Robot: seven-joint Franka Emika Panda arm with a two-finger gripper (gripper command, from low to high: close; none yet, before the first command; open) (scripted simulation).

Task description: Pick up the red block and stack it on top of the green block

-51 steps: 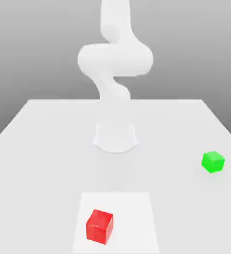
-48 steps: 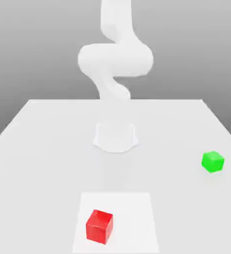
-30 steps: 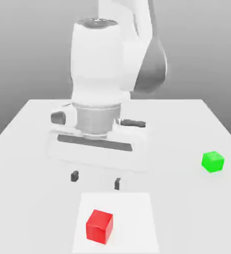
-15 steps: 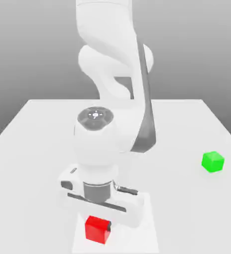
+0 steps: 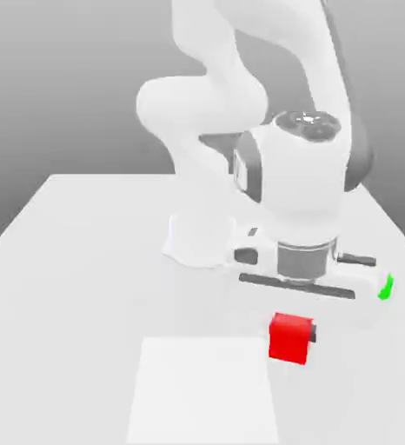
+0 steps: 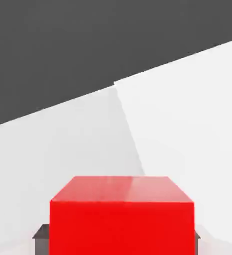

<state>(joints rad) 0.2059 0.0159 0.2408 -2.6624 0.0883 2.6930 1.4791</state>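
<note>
Your arm bends down from its base to a wrist that points straight down over the bench. The gripper [image 5: 290, 337] hangs raised above the bench, its fingers [image 5: 311, 334] clamped on the red block [image 5: 288, 338].

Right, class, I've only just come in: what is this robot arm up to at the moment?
The white robot arm's hand is shut on the small bright red cube and carries it above the white table, off the paler square patch. The small bright green cube sits toward the exterior view's right, mostly hidden behind the hand. The red cube is not yet stacked on it.
</note>
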